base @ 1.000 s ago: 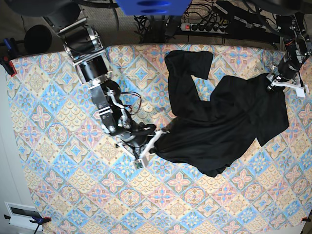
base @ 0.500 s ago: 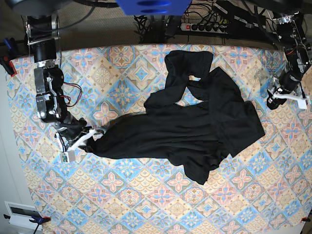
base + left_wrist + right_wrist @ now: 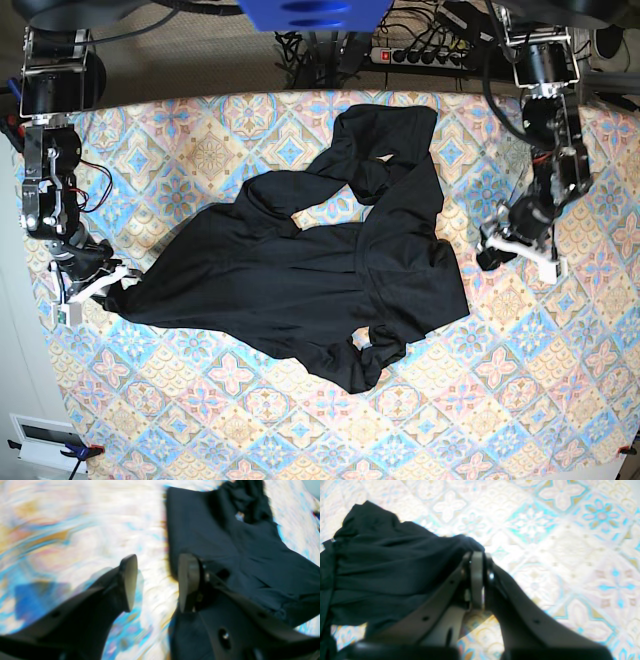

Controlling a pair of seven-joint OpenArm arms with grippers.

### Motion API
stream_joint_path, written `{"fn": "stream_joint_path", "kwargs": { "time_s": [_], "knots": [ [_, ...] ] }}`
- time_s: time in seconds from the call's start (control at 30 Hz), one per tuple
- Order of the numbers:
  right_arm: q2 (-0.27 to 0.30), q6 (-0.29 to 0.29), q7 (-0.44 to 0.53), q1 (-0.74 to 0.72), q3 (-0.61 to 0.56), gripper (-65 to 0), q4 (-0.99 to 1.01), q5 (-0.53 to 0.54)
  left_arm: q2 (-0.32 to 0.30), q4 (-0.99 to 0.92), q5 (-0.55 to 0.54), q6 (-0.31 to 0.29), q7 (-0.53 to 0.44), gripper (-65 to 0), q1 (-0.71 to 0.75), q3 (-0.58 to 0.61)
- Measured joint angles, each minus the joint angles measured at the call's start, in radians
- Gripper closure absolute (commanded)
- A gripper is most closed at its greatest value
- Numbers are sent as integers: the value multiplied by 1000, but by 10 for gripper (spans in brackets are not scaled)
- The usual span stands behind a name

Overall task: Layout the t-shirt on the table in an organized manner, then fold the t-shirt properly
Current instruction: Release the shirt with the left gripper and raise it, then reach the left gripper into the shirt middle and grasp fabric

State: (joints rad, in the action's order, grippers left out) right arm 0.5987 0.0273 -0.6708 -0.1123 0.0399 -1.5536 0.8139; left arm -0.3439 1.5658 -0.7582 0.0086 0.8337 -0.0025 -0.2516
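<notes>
the t-shirt [image 3: 300, 270] clamped at the tip of my right gripper [image 3: 477, 580] is plain black all over, no print, reading as a very dark navy in my wrist views. under both my grippers the table [image 3: 200, 150] wears a cloth of diamond floral tiles in pastel blue, pink and pale yellow, with turquoise flower centres. my right gripper's fingers [image 3: 476, 580] are pale grey on dark arms. my left gripper [image 3: 157, 585] shows black fingers with grey pads [image 3: 130, 580].
</notes>
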Motion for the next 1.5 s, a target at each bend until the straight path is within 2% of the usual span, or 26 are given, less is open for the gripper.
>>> {"fn": "stream_joint_path", "kwargs": {
  "time_s": [0.1, 0.27, 0.37, 0.57, 0.63, 0.73, 0.77, 0.87, 0.93, 1.13, 1.27, 1.4, 1.5],
  "knots": [
    [-1, -5, -6, 7, 16, 0, 5, -4, 9, -23, 0, 0, 1, -266, -51, 69],
    [-3, -2, -3, 4, 16, 0, 5, -2, 93, -21, -9, -5, 2, -266, -119, 147],
    [-3, -1, -3, 4, 16, 0, 5, 0, 108, -61, 20, -7, -6, -266, -160, 243],
    [-5, -2, -2, 4, 16, 0, 4, -1, 182, -330, 210, -8, -8, -260, -303, 419],
    [-3, -2, -2, 5, 5, 0, 4, -2, 191, -362, 262, -3, -9, -227, -332, 464],
    [-8, 7, 1, -2, -7, 0, 14, 4, 186, -359, 264, -8, -6, -67, -348, 490],
    [-10, 13, 6, -5, -7, 0, 27, 6, 180, -358, 259, -8, -6, -11, -346, 479],
    [-10, -5, -5, 0, -6, 0, 68, -4, 121, -343, 257, -8, 3, 0, -333, 410],
    [-7, -5, -6, 5, -3, 0, 75, -5, 53, -289, 245, -1, -9, 0, -298, 344],
    [-12, 0, 8, -2, -2, 0, 121, 2, -136, -68, 25, -2, 4, 0, -124, 228],
    [-8, -2, 17, 3, -2, 0, 128, -2, -241, -37, -112, -7, -6, 0, -37, 154],
    [-10, 3, 34, -5, -2, 0, 126, 0, -264, -42, -157, 5, -2, 0, -9, 138],
    [-11, -2, 23, -2, -2, 0, 126, -1, -217, -41, -189, 0, -9, -34, -30, 156]
  ]
}}
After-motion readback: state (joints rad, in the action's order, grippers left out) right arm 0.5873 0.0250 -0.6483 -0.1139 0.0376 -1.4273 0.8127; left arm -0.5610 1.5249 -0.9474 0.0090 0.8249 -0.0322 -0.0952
